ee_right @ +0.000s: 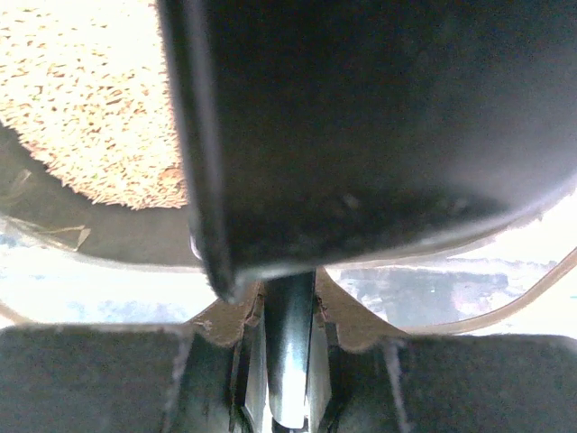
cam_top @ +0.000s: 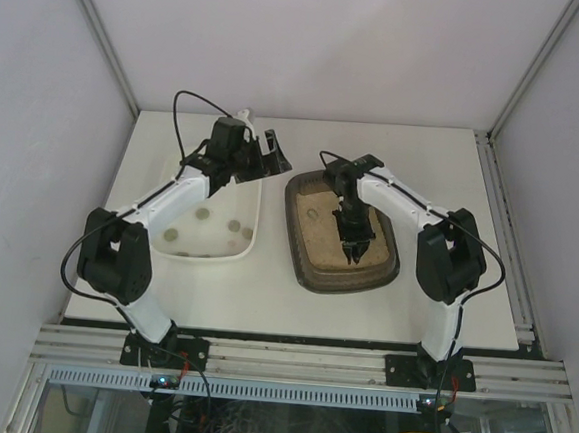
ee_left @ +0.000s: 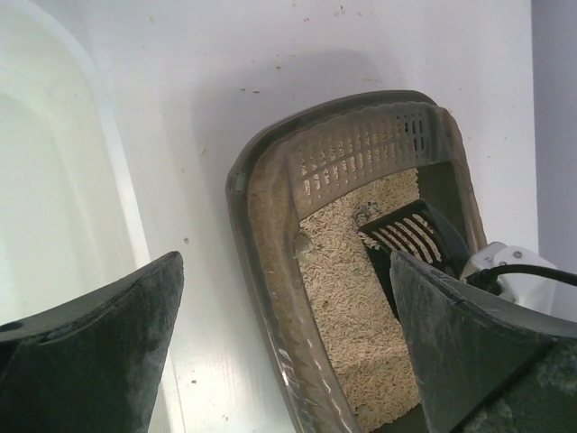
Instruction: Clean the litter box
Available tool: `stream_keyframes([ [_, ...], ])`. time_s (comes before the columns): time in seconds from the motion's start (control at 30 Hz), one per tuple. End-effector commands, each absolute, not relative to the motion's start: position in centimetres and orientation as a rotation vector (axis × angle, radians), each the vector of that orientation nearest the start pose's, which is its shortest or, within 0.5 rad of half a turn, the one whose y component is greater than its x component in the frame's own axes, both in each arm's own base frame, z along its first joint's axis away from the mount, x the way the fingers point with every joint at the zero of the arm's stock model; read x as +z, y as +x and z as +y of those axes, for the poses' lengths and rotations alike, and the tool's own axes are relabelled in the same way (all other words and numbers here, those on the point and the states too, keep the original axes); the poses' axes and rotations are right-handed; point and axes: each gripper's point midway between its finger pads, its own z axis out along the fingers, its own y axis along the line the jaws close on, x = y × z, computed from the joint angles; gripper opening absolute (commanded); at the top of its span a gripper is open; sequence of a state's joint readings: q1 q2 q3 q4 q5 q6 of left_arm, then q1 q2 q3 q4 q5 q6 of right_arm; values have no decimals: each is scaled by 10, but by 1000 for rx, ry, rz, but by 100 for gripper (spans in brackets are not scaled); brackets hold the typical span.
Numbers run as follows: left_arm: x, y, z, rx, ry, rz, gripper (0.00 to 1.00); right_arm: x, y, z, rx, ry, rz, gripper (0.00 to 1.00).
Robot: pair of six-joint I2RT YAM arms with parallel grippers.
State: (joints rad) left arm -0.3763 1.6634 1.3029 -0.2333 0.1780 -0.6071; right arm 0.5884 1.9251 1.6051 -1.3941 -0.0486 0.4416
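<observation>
Nearest the arm bases, on the table, the litter box is set toward the right, just beside a white tray and parted from it by a narrow strip. Over the near half of the box the right gripper is clamped tight on the dark handle of a slotted scoop, whose blade is lowered onto the beige litter. Several greyish clumps are already lying in the white tray, so the sifting step is judged to be under way. What may be a small lump is seen against the box's inner wall. Farther back, the left gripper is held wide open and empty above the tray's far corner. Next, the scoop would need to be pushed under any such lump, lifted level, and carried across to the tray without being tipped.
</observation>
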Motion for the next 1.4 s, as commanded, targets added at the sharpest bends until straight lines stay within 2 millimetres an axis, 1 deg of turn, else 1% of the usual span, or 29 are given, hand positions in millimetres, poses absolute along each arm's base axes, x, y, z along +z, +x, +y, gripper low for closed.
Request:
stream_keyframes([
  [0.0,206,418,-210,-671,-98,2173,100,105,232,175,-90,-239,3219,0],
  [0.13,203,416,-204,-627,-74,2170,100,99,242,191,-17,-260,3198,0],
  [0.23,199,414,-199,-603,-71,2169,100,101,249,202,17,-283,3179,0],
  [0.33,197,409,-201,-629,-63,2167,100,102,253,210,37,-307,3168,0],
  [0.4,195,405,-204,-654,-56,2175,100,98,253,212,40,-308,3179,0],
  [0.47,188,401,-208,-683,-66,2197,100,94,254,215,52,-314,3188,0],
  [0.57,173,394,-215,-741,-92,2250,100,84,255,216,35,-324,3202,0],
  [0.63,167,391,-218,-762,-105,2274,100,79,255,215,16,-324,3211,0],
  [0.77,164,392,-218,-761,-116,2287,100,74,256,216,13,-334,3222,0],
  [0.83,163,393,-219,-762,-119,2290,100,72,253,222,72,-342,3245,0],
  [0.97,155,390,-222,-783,-125,2320,100,71,247,245,295,-372,3278,0],
  [1.1,148,389,-223,-785,-124,2344,100,74,246,264,475,-394,3256,0],
  [1.23,147,389,-223,-784,-123,2347,100,75,247,272,566,-409,3228,0],
  [1.37,146,389,-224,-789,-120,2350,100,70,245,277,647,-412,3214,0],
])
